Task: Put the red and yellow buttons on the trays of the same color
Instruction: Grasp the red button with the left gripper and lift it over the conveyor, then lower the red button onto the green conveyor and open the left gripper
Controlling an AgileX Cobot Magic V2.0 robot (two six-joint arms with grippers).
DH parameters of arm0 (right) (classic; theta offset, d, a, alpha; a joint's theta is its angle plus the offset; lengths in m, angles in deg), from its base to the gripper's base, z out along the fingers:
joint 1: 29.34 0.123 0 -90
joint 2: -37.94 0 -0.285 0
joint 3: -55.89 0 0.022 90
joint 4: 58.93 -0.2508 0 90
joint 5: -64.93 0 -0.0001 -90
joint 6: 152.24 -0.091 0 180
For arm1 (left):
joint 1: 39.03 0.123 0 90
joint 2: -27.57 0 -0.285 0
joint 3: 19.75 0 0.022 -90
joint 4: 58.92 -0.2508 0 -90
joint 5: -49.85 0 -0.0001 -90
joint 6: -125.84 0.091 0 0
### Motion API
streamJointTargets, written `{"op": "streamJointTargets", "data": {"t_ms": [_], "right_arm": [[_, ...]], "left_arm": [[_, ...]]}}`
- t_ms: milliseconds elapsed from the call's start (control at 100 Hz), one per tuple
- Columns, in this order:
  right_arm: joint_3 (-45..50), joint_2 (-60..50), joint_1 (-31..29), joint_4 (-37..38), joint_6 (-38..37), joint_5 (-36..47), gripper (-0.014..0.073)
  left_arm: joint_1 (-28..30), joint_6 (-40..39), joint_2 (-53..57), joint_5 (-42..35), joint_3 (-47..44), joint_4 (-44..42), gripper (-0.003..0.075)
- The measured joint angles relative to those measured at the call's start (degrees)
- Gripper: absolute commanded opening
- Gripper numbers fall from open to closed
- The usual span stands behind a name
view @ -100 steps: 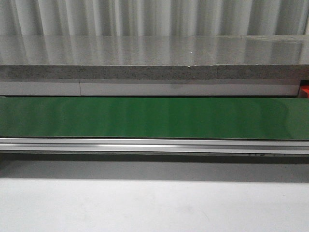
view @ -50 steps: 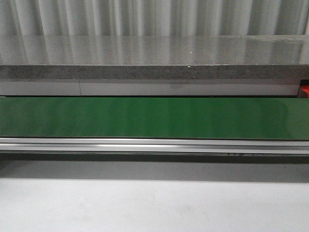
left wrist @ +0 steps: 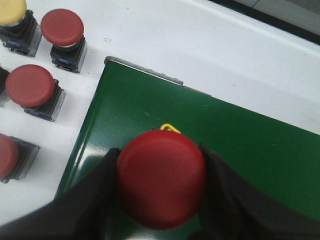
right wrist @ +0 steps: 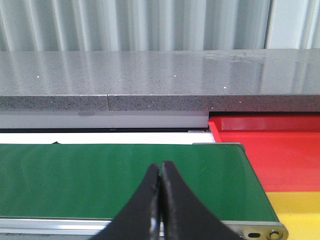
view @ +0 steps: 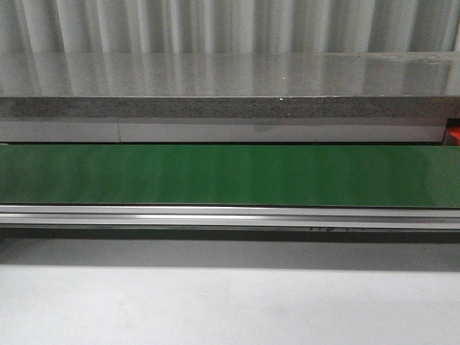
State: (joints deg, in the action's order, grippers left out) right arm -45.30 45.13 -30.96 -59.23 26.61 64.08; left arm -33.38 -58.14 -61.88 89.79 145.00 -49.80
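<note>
In the left wrist view my left gripper (left wrist: pixel 161 182) is shut on a red button (left wrist: pixel 161 177), held over the end of the green conveyor belt (left wrist: pixel 240 150). Beside the belt on the white surface stand more red buttons (left wrist: pixel 62 27) (left wrist: pixel 30 86) (left wrist: pixel 6 156) and a yellow button (left wrist: pixel 12 10). In the right wrist view my right gripper (right wrist: pixel 160 172) is shut with nothing between its fingers, over the green belt (right wrist: pixel 100 180) near its end. Past that end lie the red tray (right wrist: pixel 280 150) and the yellow tray (right wrist: pixel 300 210). The front view shows neither gripper.
The front view shows the green belt (view: pixel 230 175) with its aluminium rail (view: pixel 230 215), a grey stone ledge (view: pixel 230 86) behind it, white tabletop (view: pixel 230 305) in front, and a sliver of red tray (view: pixel 454 135) at the right edge.
A dark mark on the underside of the conveyor rail has shifted leftward across the frames. Nothing else in the front view has moved.
</note>
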Motion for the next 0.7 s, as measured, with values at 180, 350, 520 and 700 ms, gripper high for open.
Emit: {"op": "streamJointTargets", "data": {"t_ms": [180,350,520,700], "right_arm": [[0.0,0.0,0.0,0.3,0.0,0.0,-0.0068],[0.0,0.0,0.0,0.0,0.0,0.0,-0.0068],[0.0,0.0,0.0,0.0,0.0,0.0,-0.0068],[0.0,0.0,0.0,0.0,0.0,0.0,-0.0068]], "left_arm": [[0.0,0.1,-4.5,-0.9,0.0,0.0,-0.0020],[0.0,0.6,-6.3,-1.3,0.0,0.0,-0.0020],[0.0,1.7,-7.7,-1.3,0.1,0.0,-0.0016],[0.0,5.9,-8.1,-0.3,0.3,1.7,0.0276]]}}
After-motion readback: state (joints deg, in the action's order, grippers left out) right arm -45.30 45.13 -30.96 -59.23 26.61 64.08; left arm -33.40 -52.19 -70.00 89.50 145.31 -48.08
